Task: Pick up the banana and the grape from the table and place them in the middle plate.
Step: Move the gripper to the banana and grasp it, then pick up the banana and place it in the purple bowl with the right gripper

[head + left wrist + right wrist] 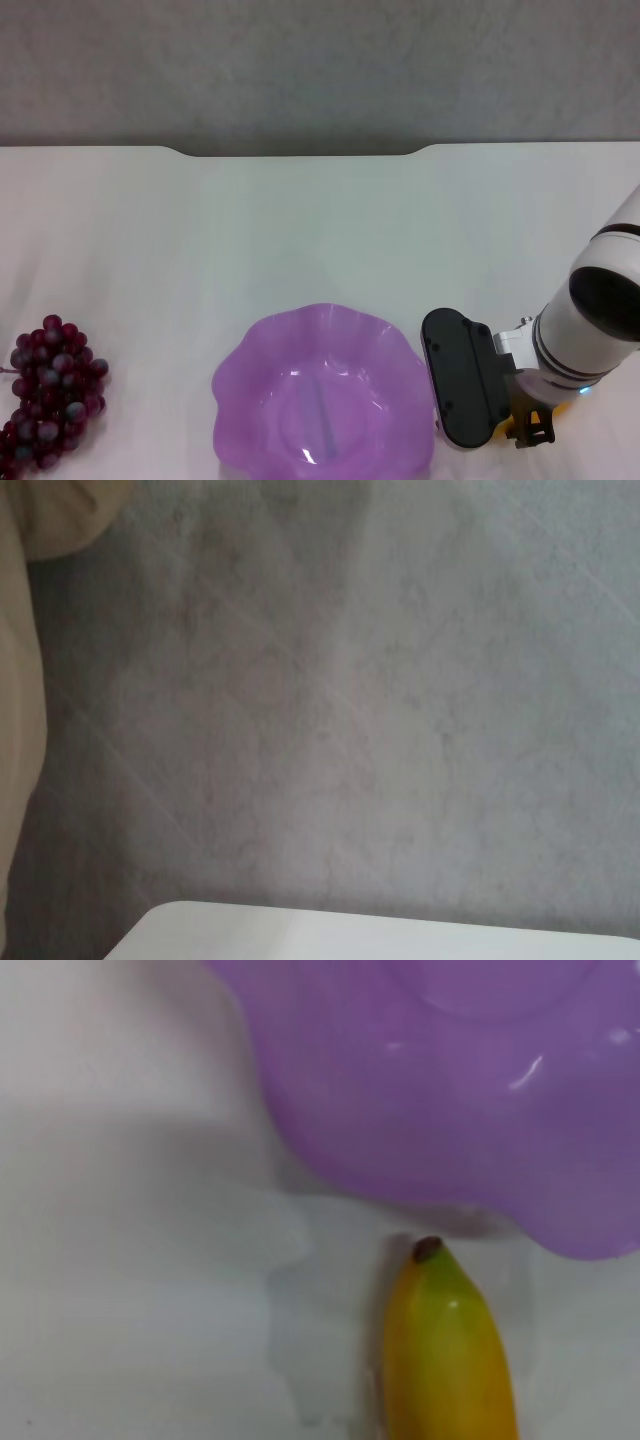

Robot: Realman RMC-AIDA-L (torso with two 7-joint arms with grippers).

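**A:** Banana [445,1355] lies on the table [300,230] just beside the plate [322,395], on its right side, greenish tip pointing at the scalloped rim. The right wrist view looks straight down on it; in the head view only a scrap of yellow shows under the right arm.

**B:** And the right gripper [530,425]?

**A:** Low over the banana, beside the plate's right edge. I cannot tell whether it is open or closed, since the wrist housing hides it.

**B:** So what could go wrong?

**A:** The tip sits very near the rim. A descent too far toward that end could catch the plate and shove or tip it, as it looks light. A grip near the tapered tip may also let the banana swing or slip out.

**B:** The grapes [52,390]?

**A:** Well apart, at the table's left edge, partly out of view. The plate is empty, so both placements remain. The left gripper is not visible; its camera shows only a grey surface, a table corner and something tan. A loose bunch may be gripped by a few grapes and dangle.
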